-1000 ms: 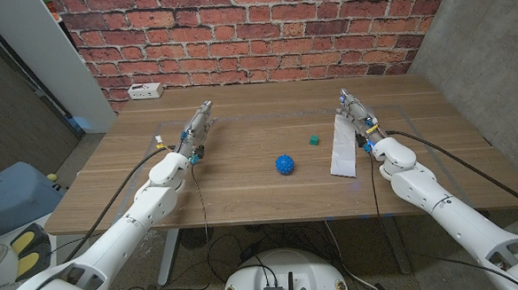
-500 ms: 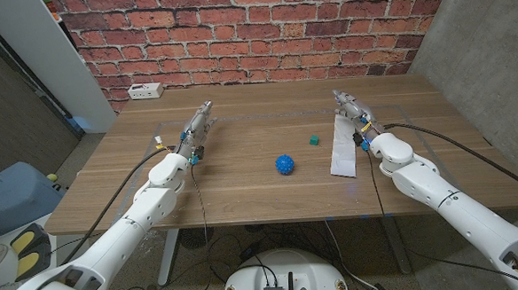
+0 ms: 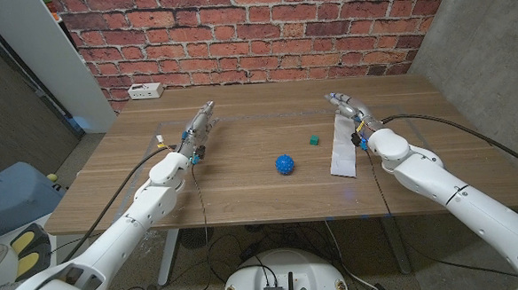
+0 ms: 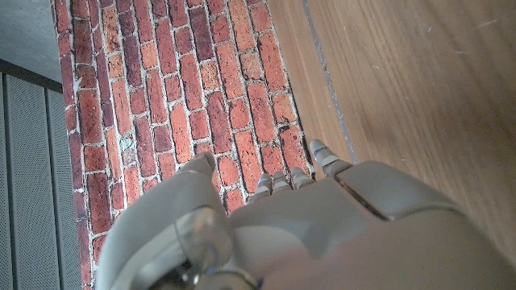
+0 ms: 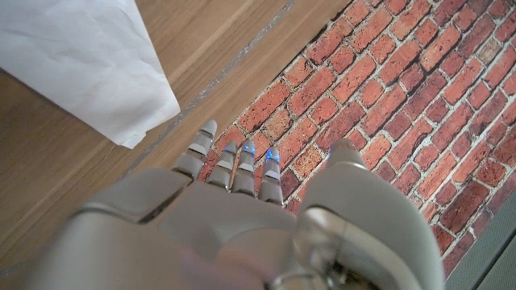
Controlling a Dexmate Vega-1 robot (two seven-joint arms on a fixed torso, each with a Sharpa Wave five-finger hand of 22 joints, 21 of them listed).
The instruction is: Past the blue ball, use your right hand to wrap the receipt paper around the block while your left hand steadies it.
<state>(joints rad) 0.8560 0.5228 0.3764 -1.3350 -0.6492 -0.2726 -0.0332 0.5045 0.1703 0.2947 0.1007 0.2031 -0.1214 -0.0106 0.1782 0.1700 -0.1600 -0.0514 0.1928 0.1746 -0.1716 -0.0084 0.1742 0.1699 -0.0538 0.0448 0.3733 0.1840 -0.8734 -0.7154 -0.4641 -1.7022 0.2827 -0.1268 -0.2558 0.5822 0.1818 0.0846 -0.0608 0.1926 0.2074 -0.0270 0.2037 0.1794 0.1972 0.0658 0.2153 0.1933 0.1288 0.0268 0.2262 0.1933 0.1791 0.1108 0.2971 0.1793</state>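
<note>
The right robot hand (image 3: pixel 348 107), fingers extended and holding nothing, hovers at the far end of the receipt paper (image 3: pixel 342 147); any print on it is unreadable. The small green block (image 3: pixel 314 140) sits just left of it, the blue ball (image 3: pixel 284 164) nearer. The left robot hand (image 3: pixel 201 123) holds nothing, fingers straight.

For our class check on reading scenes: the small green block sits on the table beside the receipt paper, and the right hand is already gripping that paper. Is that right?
Not quite. The green block does sit beside the receipt paper, but the right hand grips nothing: the right wrist view shows its fingers straight, clear of the paper.
</note>
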